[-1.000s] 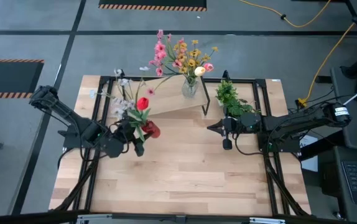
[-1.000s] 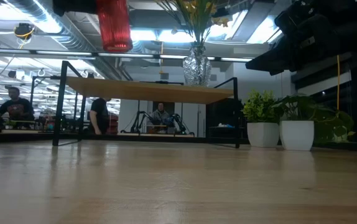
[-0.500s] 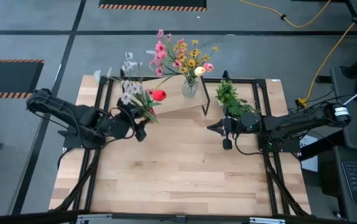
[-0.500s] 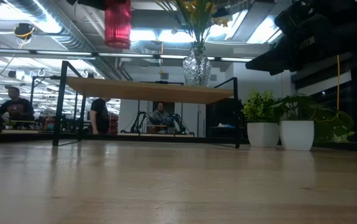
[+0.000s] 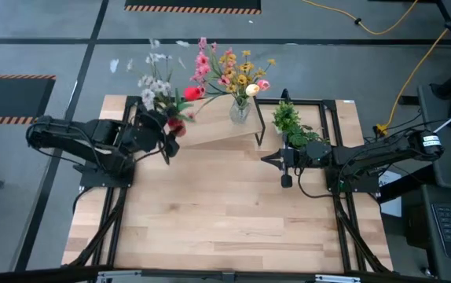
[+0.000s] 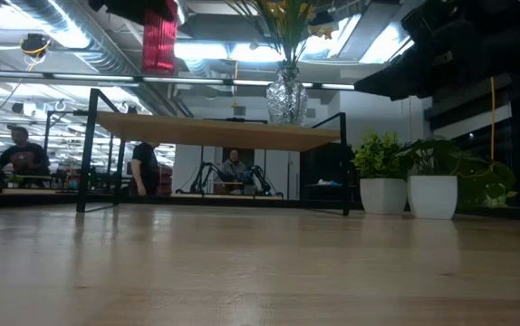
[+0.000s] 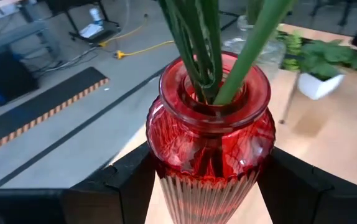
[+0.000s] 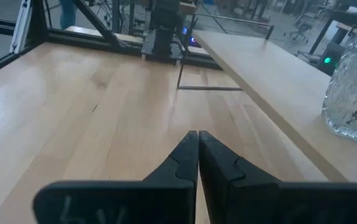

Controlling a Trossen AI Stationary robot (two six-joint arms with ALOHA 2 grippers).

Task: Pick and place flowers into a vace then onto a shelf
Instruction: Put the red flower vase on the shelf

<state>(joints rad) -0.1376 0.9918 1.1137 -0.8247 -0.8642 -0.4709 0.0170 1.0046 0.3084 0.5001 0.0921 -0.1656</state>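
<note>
A red glass vase (image 7: pixel 209 143) holds green flower stems (image 7: pixel 200 43). Their white heads (image 5: pixel 153 79) and a red tulip (image 5: pixel 193 92) lean toward the far edge. My left gripper (image 5: pixel 169 132) is shut on this vase and holds it high by the left end of the shelf (image 5: pixel 210 132). In the low view the vase (image 6: pixel 158 41) hangs above the board (image 6: pixel 215 132). A clear vase (image 5: pixel 240 111) with pink and yellow flowers (image 5: pixel 227 69) stands on the shelf's far right part. My right gripper (image 5: pixel 265 159) hovers shut by the shelf's right leg. My left gripper pinches the red vase's ribbed body just below its bulging shoulder (image 7: pixel 166 177), one finger (image 7: pixel 125 183) on each side. The fingers come from the table's left, slanting a little downward. The vase is lifted clear of table and shelf, nearly upright, with the stems rising out of its mouth.
A bushy green plant in a white pot (image 5: pixel 292 126) stands right of the shelf, close to my right arm. The shelf's thin black legs (image 6: pixel 86 149) stand on the table. The near half of the wooden tabletop (image 5: pixel 225 220) is bare. People sit in the room behind.
My left gripper has carried the red vase up and toward the table's far-left, from in front of the shelf to beside its left end. The bouquet has swung with it toward the far edge. The grip stays the same. My right arm has kept still.
</note>
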